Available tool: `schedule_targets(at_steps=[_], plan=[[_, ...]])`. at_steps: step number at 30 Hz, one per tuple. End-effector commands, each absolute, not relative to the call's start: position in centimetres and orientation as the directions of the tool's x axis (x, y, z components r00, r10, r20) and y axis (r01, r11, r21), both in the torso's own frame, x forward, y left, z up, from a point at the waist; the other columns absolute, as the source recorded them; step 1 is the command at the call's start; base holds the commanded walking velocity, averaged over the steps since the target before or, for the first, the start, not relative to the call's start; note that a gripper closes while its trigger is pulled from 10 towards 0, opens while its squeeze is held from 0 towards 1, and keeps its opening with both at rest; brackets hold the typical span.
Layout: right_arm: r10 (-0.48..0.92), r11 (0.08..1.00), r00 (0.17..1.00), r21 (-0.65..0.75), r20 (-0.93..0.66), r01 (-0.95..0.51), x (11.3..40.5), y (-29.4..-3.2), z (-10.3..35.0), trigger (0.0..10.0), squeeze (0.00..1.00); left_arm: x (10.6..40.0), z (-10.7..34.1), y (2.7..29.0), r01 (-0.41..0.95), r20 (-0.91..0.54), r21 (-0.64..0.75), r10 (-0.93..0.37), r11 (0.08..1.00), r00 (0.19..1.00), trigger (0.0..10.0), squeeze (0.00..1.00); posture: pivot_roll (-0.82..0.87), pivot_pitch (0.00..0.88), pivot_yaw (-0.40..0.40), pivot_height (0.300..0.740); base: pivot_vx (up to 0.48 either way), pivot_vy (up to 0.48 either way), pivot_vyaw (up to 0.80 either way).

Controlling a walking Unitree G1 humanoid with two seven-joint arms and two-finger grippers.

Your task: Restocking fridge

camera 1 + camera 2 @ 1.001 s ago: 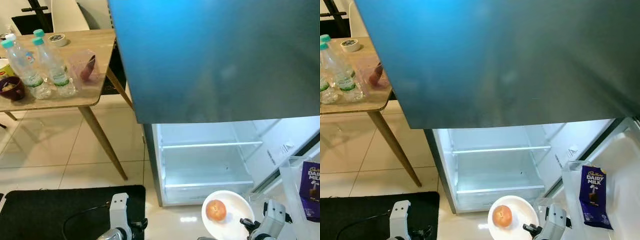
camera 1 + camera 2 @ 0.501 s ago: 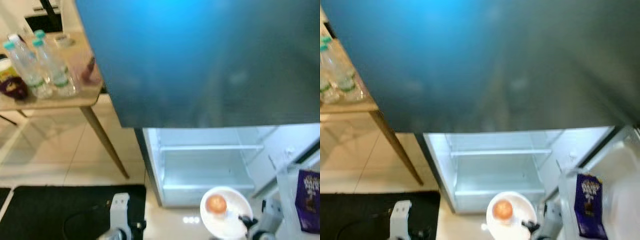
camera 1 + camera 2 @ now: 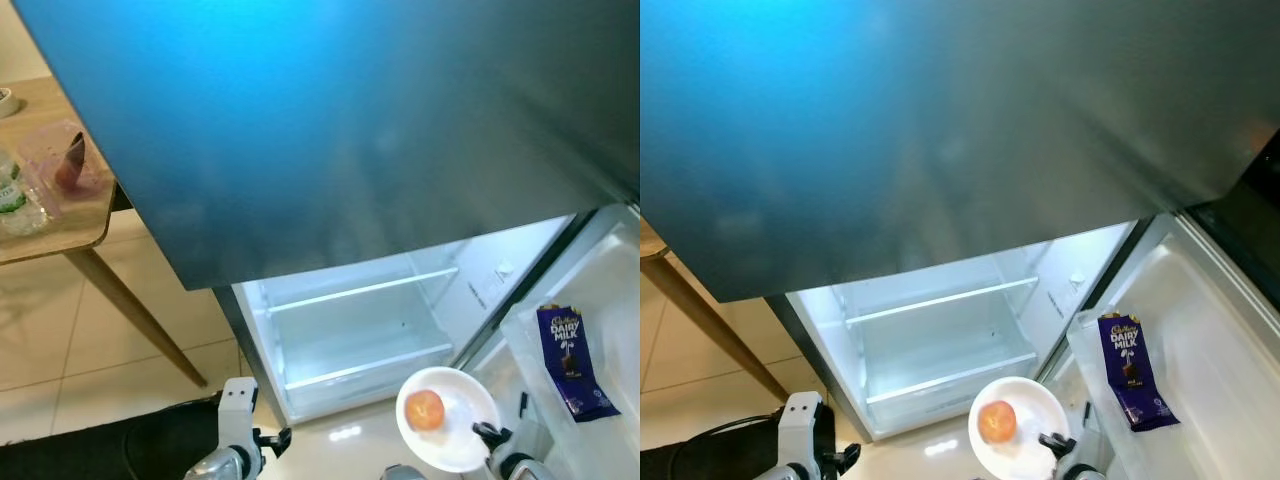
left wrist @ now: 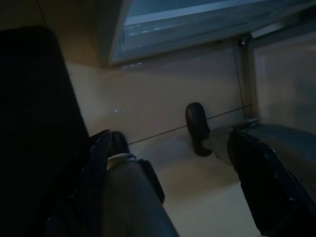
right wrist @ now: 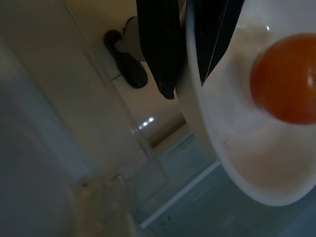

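Observation:
A white plate (image 3: pixel 455 445) carrying a round orange-red fruit (image 3: pixel 427 409) hovers low in front of the open fridge compartment (image 3: pixel 355 325). My right gripper (image 3: pixel 486 434) is shut on the plate's near rim. The right wrist view shows its two black fingers (image 5: pixel 159 47) pinching the plate's edge (image 5: pixel 232 153), with the fruit (image 5: pixel 284 79) lying further in. Both lit shelves (image 3: pixel 362 290) inside the fridge are bare. My left gripper (image 4: pixel 173 163) hangs low at the left, open, with nothing between its fingers.
The large blue-grey upper fridge door (image 3: pixel 330 130) looms overhead. The lower door (image 3: pixel 1200 330) stands open on the right, a purple chocolate bar (image 3: pixel 568 358) in its shelf. A wooden table (image 3: pixel 60 225) with a bottle and a pink container sits left. A black mat (image 4: pixel 34 123) covers the floor.
The camera has swung right and tilted, so the table has slid to the left edge and the open door shows more. The plate with the fruit stays in my right gripper.

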State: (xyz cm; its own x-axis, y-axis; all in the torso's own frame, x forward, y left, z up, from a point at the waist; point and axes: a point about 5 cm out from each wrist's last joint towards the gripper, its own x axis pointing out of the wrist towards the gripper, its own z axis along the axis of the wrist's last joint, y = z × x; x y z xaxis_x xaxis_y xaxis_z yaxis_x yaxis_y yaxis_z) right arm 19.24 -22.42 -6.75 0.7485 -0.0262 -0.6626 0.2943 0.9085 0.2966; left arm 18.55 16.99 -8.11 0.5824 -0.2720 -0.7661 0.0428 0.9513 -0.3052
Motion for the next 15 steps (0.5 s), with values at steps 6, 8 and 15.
schedule_targets(at_steps=[6,8,15], plan=[[-0.016,0.898,0.790,0.339,-0.613,0.281,20.4,-22.2,-6.0,10.0,0.00,18.1,-8.3,16.5,0.090,-0.768,-0.303,-0.299,0.949,0.566,10.0,0.00,-0.09,0.084,0.034,0.740,0.000,0.000,0.00],[-0.017,0.897,0.793,0.341,-0.609,0.281,20.5,-22.3,-6.0,10.0,0.00,18.1,-8.3,16.5,0.097,-0.768,-0.301,-0.302,0.949,0.565,10.0,0.00,-0.09,0.084,0.034,0.740,0.000,0.000,0.00],[0.013,0.889,0.824,0.384,-0.566,0.250,22.0,-22.1,-5.1,10.0,0.00,18.7,-8.0,15.9,0.149,-0.750,-0.297,-0.326,0.943,0.576,10.0,0.00,-0.09,0.077,0.028,0.740,0.000,0.000,0.00]])
